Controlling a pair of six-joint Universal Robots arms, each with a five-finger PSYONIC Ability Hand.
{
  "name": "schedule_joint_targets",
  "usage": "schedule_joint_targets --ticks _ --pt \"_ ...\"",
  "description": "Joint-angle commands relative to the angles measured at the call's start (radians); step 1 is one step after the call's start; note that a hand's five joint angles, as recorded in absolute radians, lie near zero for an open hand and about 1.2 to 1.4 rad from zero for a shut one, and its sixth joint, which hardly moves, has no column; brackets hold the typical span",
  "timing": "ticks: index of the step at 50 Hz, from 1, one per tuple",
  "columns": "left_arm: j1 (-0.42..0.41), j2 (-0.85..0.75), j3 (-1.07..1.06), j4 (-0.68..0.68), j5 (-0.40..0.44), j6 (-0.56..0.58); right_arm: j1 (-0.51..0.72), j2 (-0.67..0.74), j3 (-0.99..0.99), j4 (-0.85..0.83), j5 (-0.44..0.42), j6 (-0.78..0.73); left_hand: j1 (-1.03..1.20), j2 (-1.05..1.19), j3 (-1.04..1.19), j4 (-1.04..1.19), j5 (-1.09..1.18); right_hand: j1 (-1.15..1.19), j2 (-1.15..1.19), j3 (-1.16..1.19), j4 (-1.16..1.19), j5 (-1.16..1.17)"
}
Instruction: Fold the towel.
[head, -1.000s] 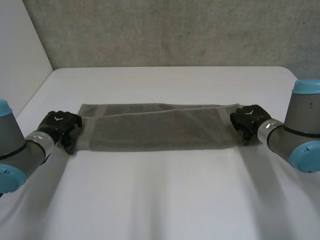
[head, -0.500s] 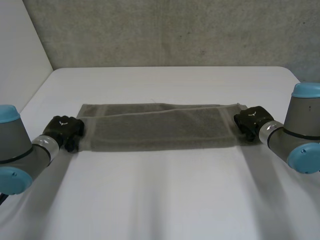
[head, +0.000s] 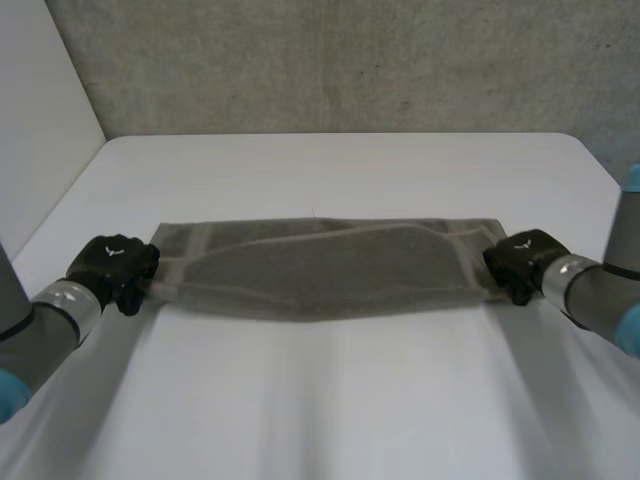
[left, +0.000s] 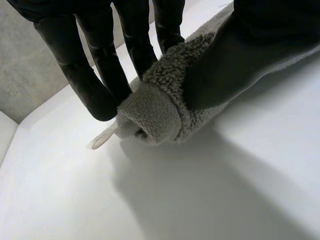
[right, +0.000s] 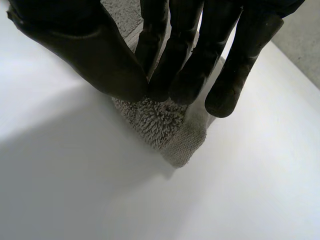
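A grey towel (head: 320, 265), folded lengthwise into a long band, stretches across the white table (head: 330, 160) between my two hands. My left hand (head: 115, 265) pinches the towel's left end, and the left wrist view has its thumb (left: 250, 45) and fingers (left: 100, 75) closed on the bunched corner (left: 155, 112). My right hand (head: 525, 262) pinches the right end; thumb (right: 85, 50) and fingers (right: 185, 65) clamp the fluffy corner (right: 172, 127) in the right wrist view. The towel's middle sags a little toward me between the two grips.
A grey concrete wall (head: 330, 60) runs behind the table's far edge. A white panel (head: 40, 120) stands at the far left. Bare tabletop lies in front of the towel and beyond it.
Both hands closed on the towel's ends and drew apart and toward me. The towel now lies stretched between them, its near edge bowed forward.
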Motion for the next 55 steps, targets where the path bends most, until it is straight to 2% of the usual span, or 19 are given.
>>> schedule_joint_targets --ticks 1,6,7,8,9,10,11,12,13,14,15,23,28,33,35,41,46,55 --pt "0.022 0.088 -0.121 0.002 0.046 0.003 -0.108 -0.137 0.166 0.010 -0.060 -0.096 0.010 -0.076 -0.131 -0.110 -0.241 0.106 0.071 0.070 0.061 0.061" --pt "0.047 0.132 -0.200 0.000 0.086 0.007 -0.148 -0.203 0.205 0.022 -0.088 -0.140 0.010 -0.076 -0.131 -0.110 -0.241 0.106 0.071 0.070 0.061 0.061" --pt "0.048 0.140 -0.217 0.000 0.095 0.014 -0.148 -0.212 0.210 0.031 -0.093 -0.148 -0.158 -0.244 -0.299 -0.278 -0.409 0.101 0.066 0.065 0.056 0.056" --pt "0.048 0.140 -0.220 0.000 0.099 0.023 -0.148 -0.212 0.210 0.031 -0.093 -0.148 -0.421 -0.507 -0.563 -0.541 -0.672 0.101 0.066 0.065 0.056 0.056" --pt "0.048 0.140 -0.220 0.000 0.099 0.023 -0.150 -0.214 0.208 0.043 -0.093 -0.149 -0.424 -0.510 -0.565 -0.544 -0.675 -0.170 -0.204 -0.205 -0.214 -0.214" --pt "0.048 0.140 -0.217 -0.001 0.097 0.035 -0.151 -0.212 0.200 0.054 -0.097 -0.149 -0.767 -0.853 -0.908 -0.887 -1.018 -0.437 -0.471 -0.472 -0.481 -0.481" --pt "0.050 0.142 -0.210 -0.001 0.094 0.052 -0.151 -0.212 0.200 0.054 -0.097 -0.149 -1.052 -1.138 -1.194 -1.172 -1.303 -0.440 -0.474 -0.475 -0.484 -0.484" --pt "0.050 0.142 -0.210 -0.001 0.094 0.052 -0.150 -0.214 0.193 0.060 -0.100 -0.146 -1.055 -1.141 -1.197 -1.175 -1.306 -0.692 -0.727 -0.728 -0.737 -0.737" --pt "0.054 0.140 -0.195 0.000 0.088 0.078 -0.150 -0.214 0.193 0.060 -0.100 -0.146 -1.169 -1.254 -1.310 -1.288 -1.420 -0.695 -0.729 -0.730 -0.740 -0.739" --pt "0.054 0.140 -0.194 0.000 0.088 0.078 -0.148 -0.215 0.185 0.056 -0.102 -0.143 -1.170 -1.256 -1.311 -1.290 -1.421 -0.826 -0.860 -0.861 -0.870 -0.870" --pt "0.057 0.140 -0.173 0.000 0.088 0.102 -0.145 -0.214 0.171 0.056 -0.100 -0.139 -1.173 -1.258 -1.314 -1.293 -1.424 -0.844 -0.879 -0.880 -0.889 -0.889" --pt "0.036 0.108 -0.030 0.007 0.082 0.132 -0.133 -0.212 0.133 0.045 -0.090 -0.107 -1.167 -1.253 -1.308 -1.287 -1.418 -0.842 -0.876 -0.877 -0.886 -0.886" --pt "-0.004 0.014 0.076 0.000 0.062 0.130 -0.125 -0.204 0.137 0.005 -0.091 -0.073 -1.149 -1.235 -1.291 -1.269 -1.400 -0.839 -0.873 -0.874 -0.883 -0.883" --pt "-0.044 -0.096 0.169 -0.013 0.005 0.136 -0.105 -0.194 0.150 -0.039 -0.088 -0.065 -1.120 -1.206 -1.261 -1.240 -1.371 -0.833 -0.867 -0.868 -0.878 -0.877" --pt "-0.045 -0.159 0.229 -0.053 -0.022 0.136 -0.107 -0.187 0.153 -0.042 -0.088 -0.065 -1.091 -1.177 -1.232 -1.211 -1.342 -0.836 -0.870 -0.871 -0.880 -0.880" --pt "-0.048 -0.231 0.321 -0.148 -0.026 0.129 -0.113 -0.171 0.154 -0.045 -0.088 -0.067 -0.994 -1.079 -1.135 -1.113 -1.245 -0.836 -0.870 -0.871 -0.880 -0.880" --pt "-0.050 -0.285 0.419 -0.274 -0.021 0.077 -0.113 -0.161 0.157 -0.049 -0.088 -0.070 -0.909 -0.995 -1.050 -1.029 -1.160 -0.836 -0.870 -0.871 -0.880 -0.880" --pt "-0.061 -0.302 0.493 -0.319 -0.020 -0.049 -0.113 -0.137 0.164 -0.055 -0.088 -0.076 -0.800 -0.886 -0.941 -0.920 -1.051 -0.836 -0.870 -0.871 -0.880 -0.880"
